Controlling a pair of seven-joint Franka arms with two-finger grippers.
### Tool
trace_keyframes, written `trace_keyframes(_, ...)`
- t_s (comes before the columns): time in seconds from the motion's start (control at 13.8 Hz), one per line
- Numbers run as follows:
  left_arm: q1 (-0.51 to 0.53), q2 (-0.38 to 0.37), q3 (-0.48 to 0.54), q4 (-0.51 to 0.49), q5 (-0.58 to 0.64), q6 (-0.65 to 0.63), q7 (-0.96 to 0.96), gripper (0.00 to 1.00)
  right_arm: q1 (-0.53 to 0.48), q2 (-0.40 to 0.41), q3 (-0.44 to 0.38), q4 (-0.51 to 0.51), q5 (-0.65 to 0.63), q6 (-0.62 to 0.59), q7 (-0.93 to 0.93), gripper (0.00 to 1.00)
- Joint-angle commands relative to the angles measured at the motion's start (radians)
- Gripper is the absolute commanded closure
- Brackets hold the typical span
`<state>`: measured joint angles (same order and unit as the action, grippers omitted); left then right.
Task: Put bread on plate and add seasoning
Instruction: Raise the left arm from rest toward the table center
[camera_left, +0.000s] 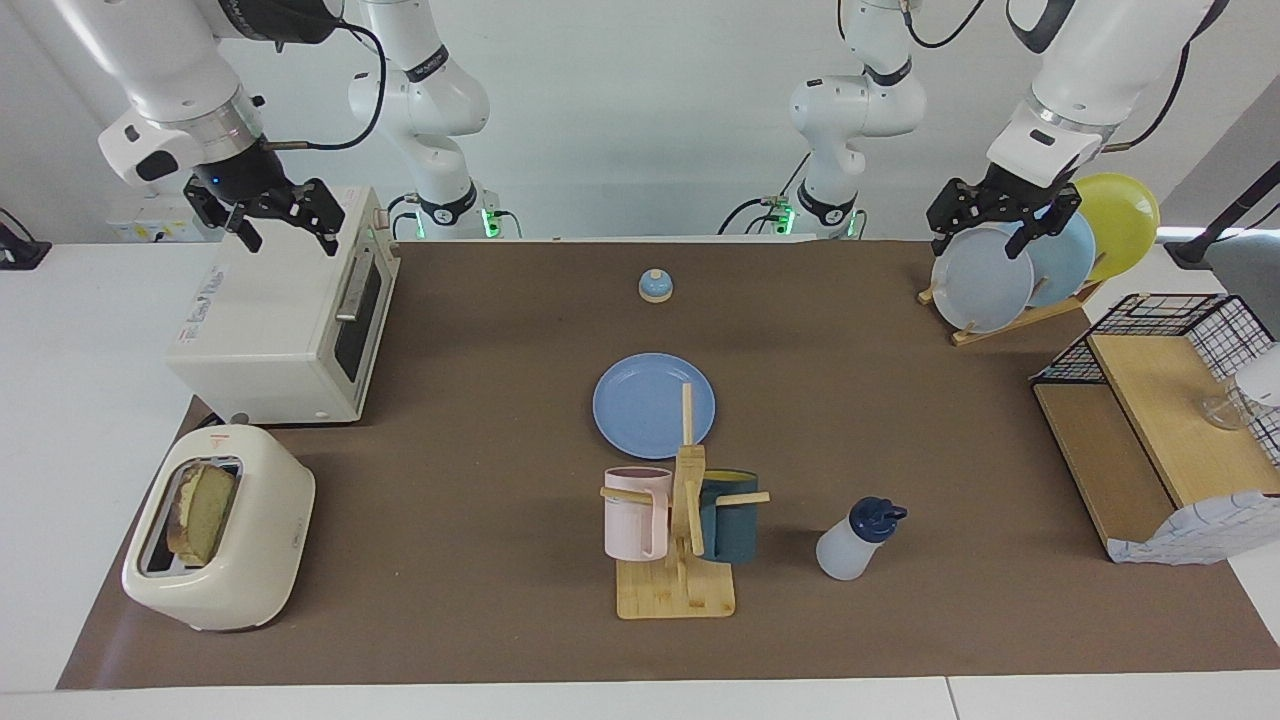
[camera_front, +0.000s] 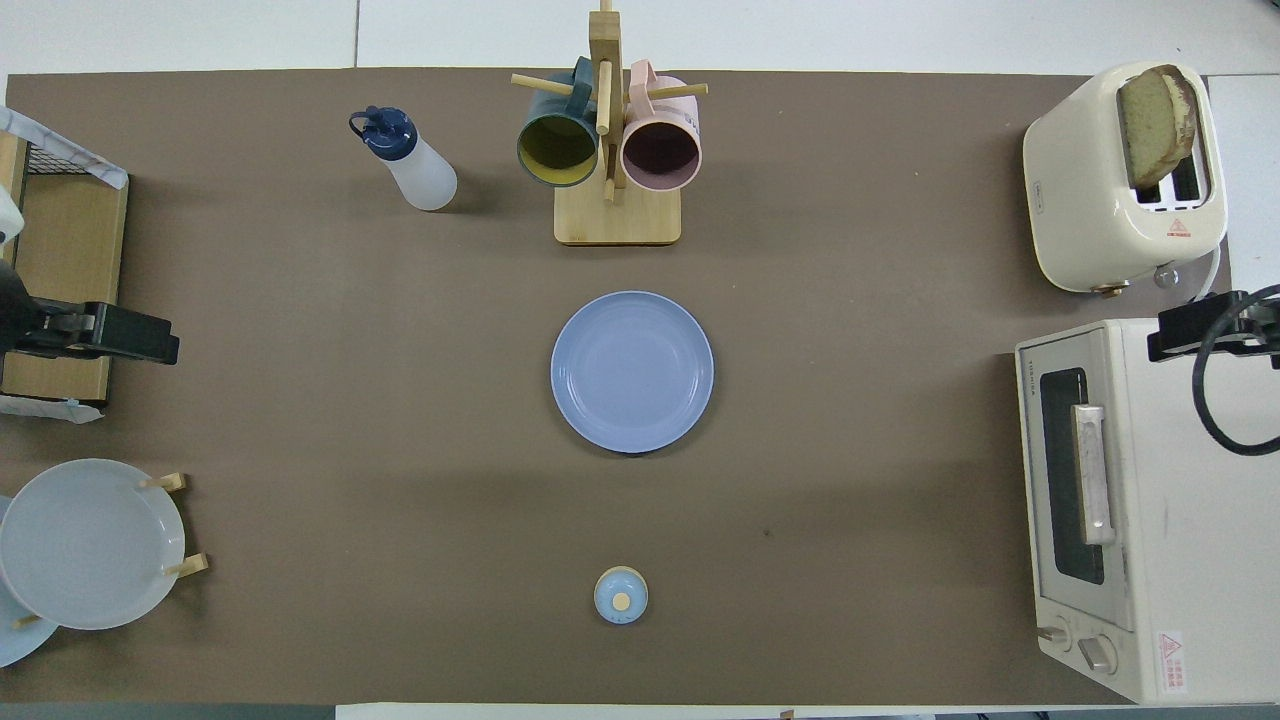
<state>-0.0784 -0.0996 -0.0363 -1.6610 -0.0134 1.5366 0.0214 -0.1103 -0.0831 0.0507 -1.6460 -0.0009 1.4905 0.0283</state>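
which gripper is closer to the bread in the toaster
Right. The right gripper hangs open over the toaster oven, which stands beside the toaster holding the bread. The left gripper hangs open near the wooden shelf at the left arm's end.

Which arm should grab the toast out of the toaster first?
Right: its open gripper hangs over the toaster oven, beside the toaster holding the bread. The left gripper waits near the wooden shelf.

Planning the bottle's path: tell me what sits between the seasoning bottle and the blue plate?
Only bare brown mat between the seasoning bottle and the plate; the overhead view shows it.
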Motion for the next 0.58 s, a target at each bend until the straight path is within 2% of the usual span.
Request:
trace_keyframes(0.0, -0.014, -0.015, 0.007, 0.012, 0.01, -0.013, -0.015, 0.0, -0.008, 0.005, 0.006, 0.015, -0.013, -0.012, -0.027, 0.0)
trace_keyframes(0.29, -0.009, -0.034, 0.007, -0.003, 0.01, -0.001, -0.011, 0.0, -0.009, 0.005, 0.006, 0.015, -0.013, -0.003, -0.027, 0.0)
trace_keyframes(0.51, -0.02, -0.045, 0.0, -0.028, 0.012, 0.025, -0.017, 0.0, -0.018, 0.044, -0.002, 0.0, -0.001, 0.124, -0.037, 0.0)
